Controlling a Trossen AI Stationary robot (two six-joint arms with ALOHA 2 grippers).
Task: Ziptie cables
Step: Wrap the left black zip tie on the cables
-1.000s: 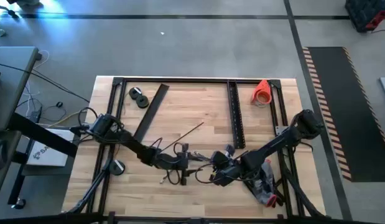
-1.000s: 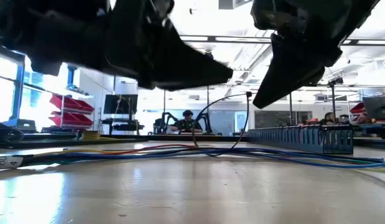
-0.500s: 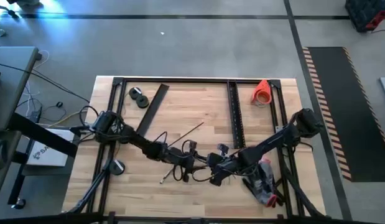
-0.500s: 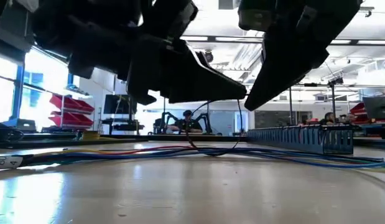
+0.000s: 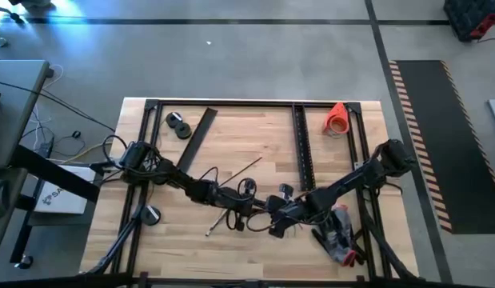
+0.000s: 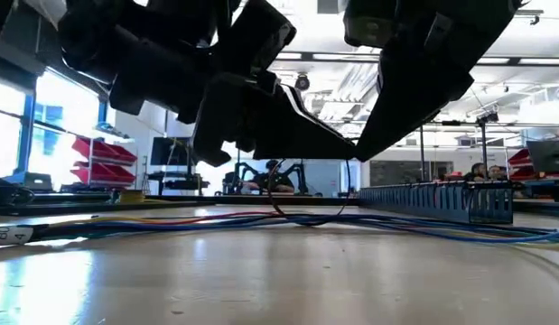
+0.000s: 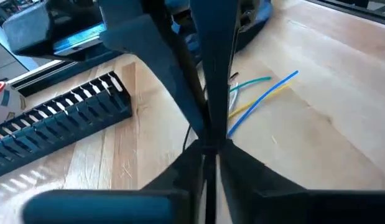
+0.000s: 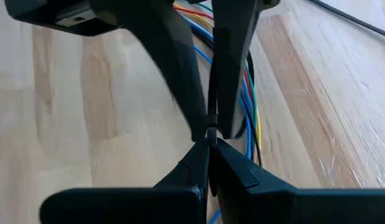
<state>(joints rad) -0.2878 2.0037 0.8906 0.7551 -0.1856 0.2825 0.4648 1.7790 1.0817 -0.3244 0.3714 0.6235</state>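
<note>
The cables (image 6: 261,219) lie flat across the middle of the table, a thin bundle of blue, red, yellow and green strands (image 8: 248,93), with loose coloured ends (image 7: 260,93). A thin black zip tie (image 6: 302,203) loops up from them. Above the bundle my left gripper (image 5: 251,206) and my right gripper (image 5: 269,210) meet tip to tip. Both are shut on the zip tie, the left (image 6: 347,152) coming from the table's left and the right (image 6: 362,152) from its right. My left gripper pinches the zip tie's upper strand (image 7: 208,147) at its fingertips, slanting down from the table's left. The loop hangs below the fingers down to the cables. My right gripper pinches the same thin strand (image 8: 209,138) at its fingertips, slanting down from the table's right, right against the left fingertips.
Long black perforated strips lie at the right (image 5: 303,148) and far left (image 5: 195,144) of the board. Two black discs (image 5: 179,124) and an orange object (image 5: 337,118) sit near the far edge. A red and grey glove (image 5: 339,240) lies near right. People sit in the room behind.
My left gripper has moved toward the table's right and down until its tips meet the right gripper's tips. The gap between the two grippers has closed over the zip tie's raised end. The cables have stayed flat on the table.
</note>
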